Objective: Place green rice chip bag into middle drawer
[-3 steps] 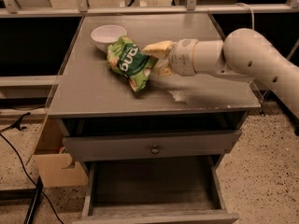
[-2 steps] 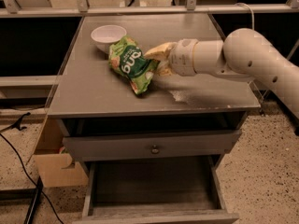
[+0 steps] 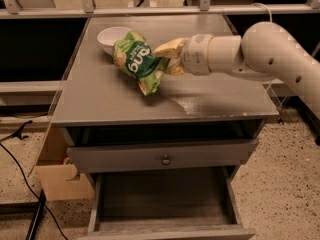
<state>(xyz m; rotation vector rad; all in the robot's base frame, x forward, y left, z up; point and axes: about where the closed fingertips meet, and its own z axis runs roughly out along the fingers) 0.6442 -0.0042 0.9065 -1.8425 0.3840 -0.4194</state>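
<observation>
Our gripper (image 3: 162, 61) clamps the green rice chip bag (image 3: 134, 60) over the cabinet top (image 3: 210, 96), beside the white bowl (image 3: 111, 36); the middle drawer (image 3: 160, 196) stands open below.

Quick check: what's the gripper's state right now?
Gripper: closed on the right edge of the green rice chip bag, over the cabinet top.

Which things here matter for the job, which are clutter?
Job: green rice chip bag; gripper, shut on the bag's right edge above the cabinet top; middle drawer, open below.
Lying about: white bowl; cardboard box; floor cable.
</observation>
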